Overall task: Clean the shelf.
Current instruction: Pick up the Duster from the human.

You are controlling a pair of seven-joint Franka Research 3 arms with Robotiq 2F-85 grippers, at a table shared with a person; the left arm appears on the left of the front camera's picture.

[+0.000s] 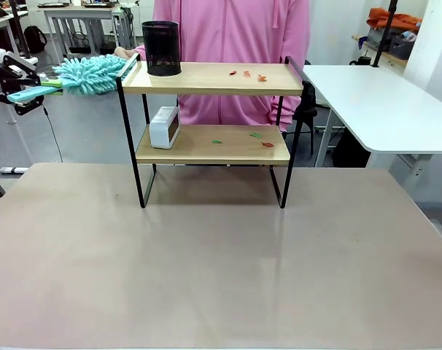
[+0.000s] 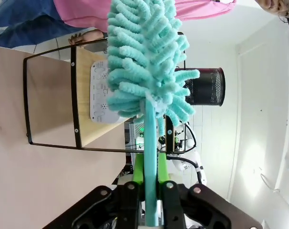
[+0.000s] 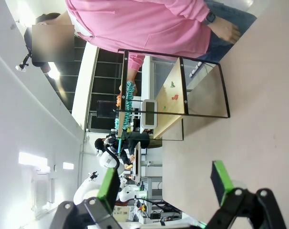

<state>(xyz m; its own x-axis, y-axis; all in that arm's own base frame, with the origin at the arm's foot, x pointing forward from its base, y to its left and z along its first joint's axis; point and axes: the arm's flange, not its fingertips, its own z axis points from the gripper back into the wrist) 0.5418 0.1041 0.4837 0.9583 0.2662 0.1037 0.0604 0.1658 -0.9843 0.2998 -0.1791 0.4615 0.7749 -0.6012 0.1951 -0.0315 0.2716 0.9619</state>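
holding the fluffy teal chenille duster point(image 1: 90, 73) clamped by its flat handle, the left gripper point(image 2: 151, 164) stands just left of the two-tier wood-and-black-frame shelf point(image 1: 206, 149) mid-table, duster axis aimed along its littered top board point(image 1: 206, 79); right gripper point(image 3: 164, 179) open, empty, well back.

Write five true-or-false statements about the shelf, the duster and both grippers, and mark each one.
1. Small scraps lie on both boards of the shelf. True.
2. The left gripper is shut on the handle of the duster. True.
3. The black cup stands on the lower board. False: it stands on the top board.
4. The right gripper holds a cloth. False: it is open and empty.
5. The duster's head is on the lower board. False: it is left of the shelf, level with the top board.
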